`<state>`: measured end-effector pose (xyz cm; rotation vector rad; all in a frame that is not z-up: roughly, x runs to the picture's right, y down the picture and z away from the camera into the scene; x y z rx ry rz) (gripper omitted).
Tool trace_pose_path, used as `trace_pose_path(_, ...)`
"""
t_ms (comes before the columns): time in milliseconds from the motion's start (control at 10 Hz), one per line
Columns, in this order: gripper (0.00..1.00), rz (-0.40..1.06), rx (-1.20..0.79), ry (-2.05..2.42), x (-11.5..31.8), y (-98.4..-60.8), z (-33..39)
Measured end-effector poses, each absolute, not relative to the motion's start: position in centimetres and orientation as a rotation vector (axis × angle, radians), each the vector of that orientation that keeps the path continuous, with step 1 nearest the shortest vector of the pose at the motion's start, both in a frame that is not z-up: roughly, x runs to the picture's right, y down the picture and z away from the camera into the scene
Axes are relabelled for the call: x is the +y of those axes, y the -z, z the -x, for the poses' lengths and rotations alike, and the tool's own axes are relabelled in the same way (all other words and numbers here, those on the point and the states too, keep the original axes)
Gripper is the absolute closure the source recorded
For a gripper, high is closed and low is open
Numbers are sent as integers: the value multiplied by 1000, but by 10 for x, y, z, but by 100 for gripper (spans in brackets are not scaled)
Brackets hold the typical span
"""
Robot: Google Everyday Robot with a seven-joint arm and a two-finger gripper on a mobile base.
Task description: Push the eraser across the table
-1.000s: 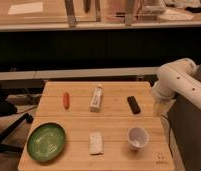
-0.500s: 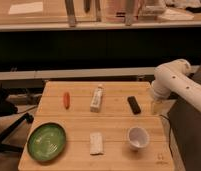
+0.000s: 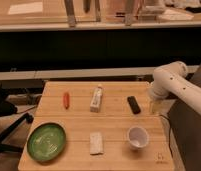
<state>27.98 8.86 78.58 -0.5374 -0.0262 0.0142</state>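
The eraser point(image 3: 134, 104) is a small black oblong block lying on the right part of the light wooden table point(image 3: 114, 127), angled slightly. My white arm comes in from the right. My gripper point(image 3: 154, 106) hangs down at the table's right edge, just right of the eraser and apart from it.
A white tube point(image 3: 96, 98) lies at the table's middle back and a small red-orange object point(image 3: 66, 100) to its left. A green bowl point(image 3: 46, 142) sits front left, a pale flat block point(image 3: 96, 143) front middle, a white cup point(image 3: 137, 137) front right. A dark chair base point(image 3: 9, 125) stands left.
My arm has shifted slightly left, bringing the gripper a little closer to the eraser. Nothing on the table has moved.
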Motion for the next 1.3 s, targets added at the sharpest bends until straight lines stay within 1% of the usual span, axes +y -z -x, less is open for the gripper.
trace_pose_path(500, 20, 536, -42, -12, 96, -802, -280)
trace_pose_path(1300, 20, 533, -62, -9, 105, -816, -281)
